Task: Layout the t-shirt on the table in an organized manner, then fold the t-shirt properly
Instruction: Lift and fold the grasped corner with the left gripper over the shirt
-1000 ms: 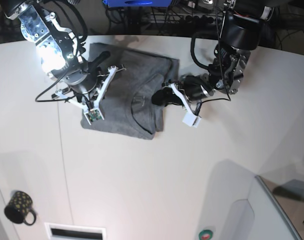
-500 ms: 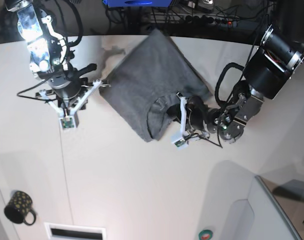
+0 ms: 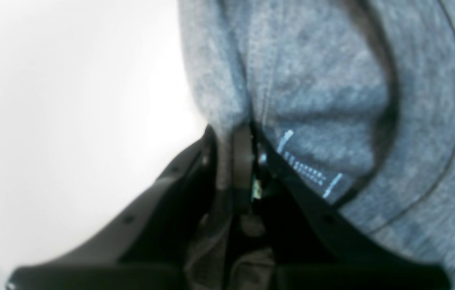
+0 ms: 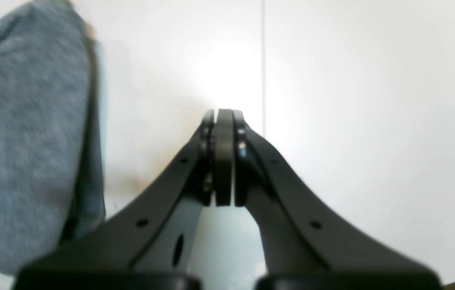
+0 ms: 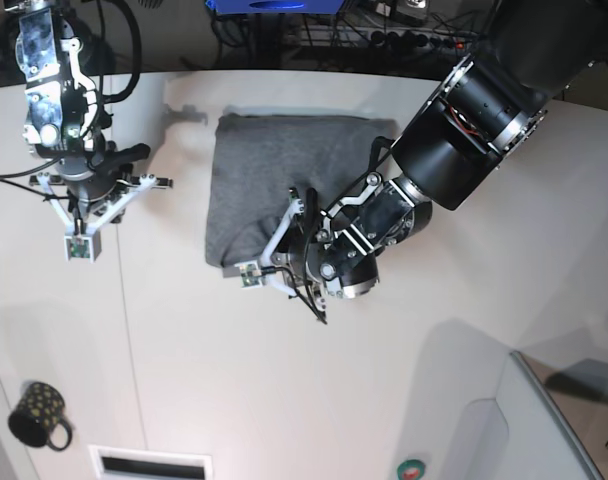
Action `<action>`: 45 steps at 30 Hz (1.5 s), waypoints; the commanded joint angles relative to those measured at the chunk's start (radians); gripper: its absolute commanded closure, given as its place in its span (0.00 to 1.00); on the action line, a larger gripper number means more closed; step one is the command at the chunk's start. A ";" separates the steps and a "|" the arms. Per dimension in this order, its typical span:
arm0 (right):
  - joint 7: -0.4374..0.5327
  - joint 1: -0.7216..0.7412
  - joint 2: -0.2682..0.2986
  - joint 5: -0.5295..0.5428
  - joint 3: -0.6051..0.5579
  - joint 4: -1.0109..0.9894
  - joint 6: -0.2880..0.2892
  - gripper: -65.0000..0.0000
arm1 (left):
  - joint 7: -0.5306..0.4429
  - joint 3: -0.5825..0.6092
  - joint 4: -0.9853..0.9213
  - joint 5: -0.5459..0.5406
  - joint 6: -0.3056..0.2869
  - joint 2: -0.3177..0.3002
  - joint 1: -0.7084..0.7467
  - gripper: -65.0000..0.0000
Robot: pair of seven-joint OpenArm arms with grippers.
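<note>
The heather-grey t-shirt (image 5: 274, 185) is lying folded in a rough rectangle on the white bench (image 5: 314, 380), toward its far middle. The left gripper (image 5: 284, 250) is reaching low across the shirt's near edge, its jaws pinching a fold of grey cloth by the neckline. The right gripper (image 5: 87, 222) is hanging over bare bench beside the shirt, jaws pressed together on nothing.
</note>
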 commanded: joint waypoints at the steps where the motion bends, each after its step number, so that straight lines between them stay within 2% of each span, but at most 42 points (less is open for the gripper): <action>1: 0.017 0.006 0.004 -0.004 0.004 0.014 0.003 1.00 | -0.009 -0.001 0.007 0.008 -0.004 0.013 -0.021 1.00; 16: 0.020 0.011 0.004 -0.004 0.017 0.013 0.003 1.00 | -0.007 0.001 0.007 0.008 -0.005 0.021 -0.021 1.00; 21: 0.020 0.011 0.004 -0.004 0.017 0.013 0.003 1.00 | 0.076 -0.001 0.020 0.000 -0.005 0.021 -0.023 1.00; 35: 0.022 0.009 0.003 -0.004 0.012 0.013 0.003 1.00 | 0.097 -0.002 0.018 0.000 -0.005 0.019 -0.021 1.00; 40: 0.022 0.006 0.003 -0.004 0.014 0.013 0.003 1.00 | 0.137 -0.002 0.078 0.005 -0.005 0.019 -0.023 1.00; 45: 0.022 0.006 0.003 -0.004 0.009 0.013 0.003 1.00 | 0.182 -0.002 0.135 0.008 -0.005 0.018 -0.023 0.70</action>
